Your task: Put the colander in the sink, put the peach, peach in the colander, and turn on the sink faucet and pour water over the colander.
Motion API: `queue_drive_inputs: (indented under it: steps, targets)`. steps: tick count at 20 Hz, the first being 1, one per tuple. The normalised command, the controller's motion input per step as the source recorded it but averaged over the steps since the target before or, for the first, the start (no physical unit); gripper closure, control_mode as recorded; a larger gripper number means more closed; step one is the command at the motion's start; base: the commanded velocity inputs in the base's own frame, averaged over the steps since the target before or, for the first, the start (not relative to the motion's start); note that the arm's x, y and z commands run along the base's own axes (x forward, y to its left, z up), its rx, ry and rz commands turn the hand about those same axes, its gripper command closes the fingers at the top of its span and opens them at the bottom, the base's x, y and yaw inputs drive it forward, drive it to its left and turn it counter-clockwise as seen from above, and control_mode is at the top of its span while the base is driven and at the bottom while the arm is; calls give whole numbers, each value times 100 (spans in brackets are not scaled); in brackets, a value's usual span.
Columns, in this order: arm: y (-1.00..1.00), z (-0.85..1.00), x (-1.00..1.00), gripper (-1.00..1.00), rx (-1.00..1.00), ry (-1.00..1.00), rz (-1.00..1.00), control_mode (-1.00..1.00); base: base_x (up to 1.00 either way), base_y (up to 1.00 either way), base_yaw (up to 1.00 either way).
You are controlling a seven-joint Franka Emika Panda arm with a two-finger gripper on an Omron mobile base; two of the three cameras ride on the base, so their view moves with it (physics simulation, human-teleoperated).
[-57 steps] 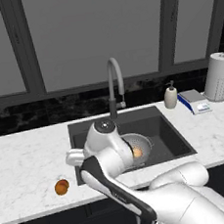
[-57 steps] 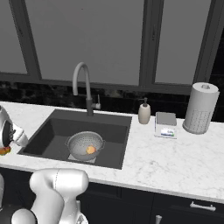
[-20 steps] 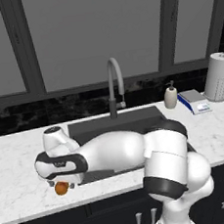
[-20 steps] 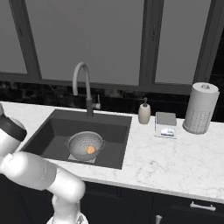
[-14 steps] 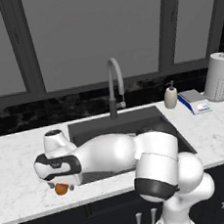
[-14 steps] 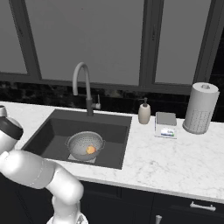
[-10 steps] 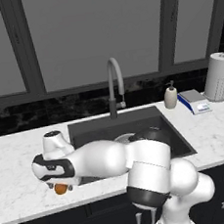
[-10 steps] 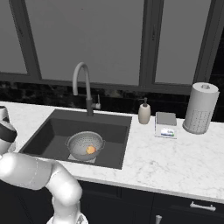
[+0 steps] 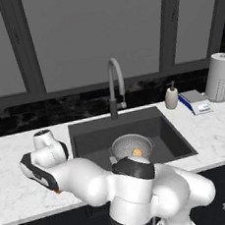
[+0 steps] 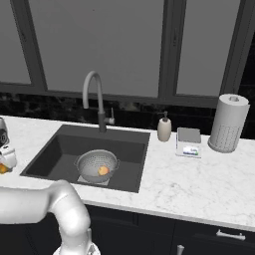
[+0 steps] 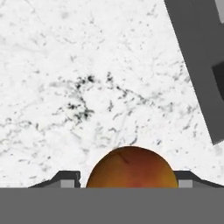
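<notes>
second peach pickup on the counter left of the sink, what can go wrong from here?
1. The deep orange peach sits between the fingers on the smooth marble counter; being round, it could roll or squirt out if the fingers close off-centre.
2. The colander in the sink already holds the first peach; a high drop could bounce this one out.
3. The arm is folded low; its swing to the sink could clip the faucet.

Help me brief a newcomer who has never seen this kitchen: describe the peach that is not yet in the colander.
Start at the dark sink in the white marble counter. On the counter left of it, the deep orange peach sits between the fingertips of the end effector. The other peach is paler and lies inside the colander.
</notes>
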Motion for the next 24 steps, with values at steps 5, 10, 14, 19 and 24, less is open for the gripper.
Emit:
queue_drive_inputs:
  steps: [5,10,14,19,24]
  targets:
    - [-41,5,-4,100,-1,-6,0,-100,0,0,0]
    - [-66,35,-12,100,2,-19,0,-100,0,0,0]
    - [-86,34,-7,100,0,-31,0,-100,0,0,0]
    - [-95,22,0,100,0,-28,0,-100,0,0,0]
    - [-100,14,0,100,3,-26,2,-100,0,0,0]
